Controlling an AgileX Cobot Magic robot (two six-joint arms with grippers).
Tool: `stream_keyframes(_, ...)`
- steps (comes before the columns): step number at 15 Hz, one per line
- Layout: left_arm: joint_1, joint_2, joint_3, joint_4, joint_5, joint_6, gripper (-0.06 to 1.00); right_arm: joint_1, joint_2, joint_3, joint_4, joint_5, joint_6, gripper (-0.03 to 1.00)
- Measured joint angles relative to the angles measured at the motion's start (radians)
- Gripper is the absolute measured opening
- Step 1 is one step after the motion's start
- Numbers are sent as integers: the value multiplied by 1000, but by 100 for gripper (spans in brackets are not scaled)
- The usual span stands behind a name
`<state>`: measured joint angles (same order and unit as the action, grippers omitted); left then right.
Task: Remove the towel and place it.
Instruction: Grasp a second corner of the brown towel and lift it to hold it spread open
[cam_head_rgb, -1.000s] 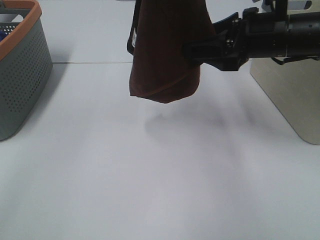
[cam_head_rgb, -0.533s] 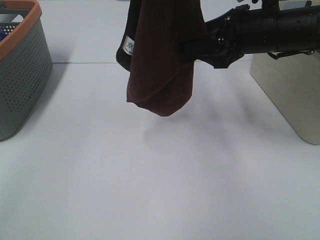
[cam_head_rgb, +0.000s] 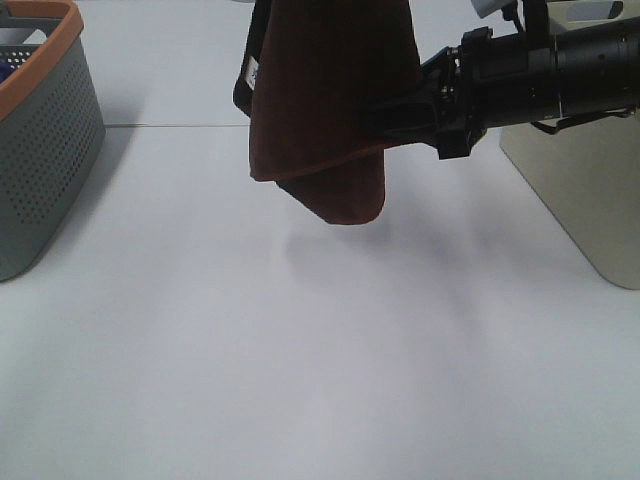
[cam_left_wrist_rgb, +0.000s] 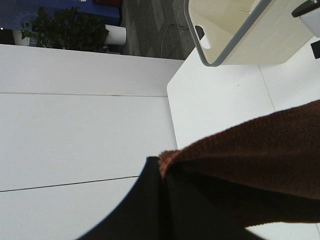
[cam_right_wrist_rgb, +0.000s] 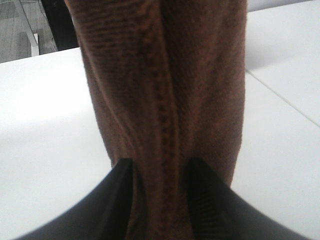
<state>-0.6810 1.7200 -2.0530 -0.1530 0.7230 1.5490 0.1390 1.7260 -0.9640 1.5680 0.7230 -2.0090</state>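
The dark reddish-brown towel (cam_head_rgb: 325, 100) hangs in folds above the white table, its top out of the exterior view. In the left wrist view my left gripper (cam_left_wrist_rgb: 161, 172) is shut on the towel (cam_left_wrist_rgb: 250, 155) at a hemmed edge. My right gripper (cam_head_rgb: 385, 110) reaches in from the right at the towel's mid height. Seen from the right wrist, its two dark fingers (cam_right_wrist_rgb: 120, 200) press on either side of a hanging fold of the towel (cam_right_wrist_rgb: 165, 100). The towel's lowest point stays clear of the table.
A grey perforated basket with an orange rim (cam_head_rgb: 40, 130) stands at the left edge. A beige bin (cam_head_rgb: 580, 190) stands at the right behind the right arm and shows as the beige bin (cam_left_wrist_rgb: 235, 30) in the left wrist view. White table (cam_head_rgb: 300, 350) lies below.
The right gripper's fingers have closed in on the towel's right side. The towel has swung and its lower hem has shifted.
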Motion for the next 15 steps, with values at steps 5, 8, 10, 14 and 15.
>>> stream_keyframes(5,0,3,0,20,0,-10,0,0,-63,0,-36,1,94,22)
stream_keyframes(8,0,24,0,62,0,-39,0,0,-110,0,-95,2,142,22)
stream_keyframes(10,0,30,0,66,0,-50,0,0,-112,-2,-222,1,234,22)
stream_keyframes(14,0,30,0,70,0,-53,0,0,-112,-3,-352,-23,352,21)
stream_keyframes(15,0,30,0,70,0,-53,0,0,-112,-3,-377,-23,377,20)
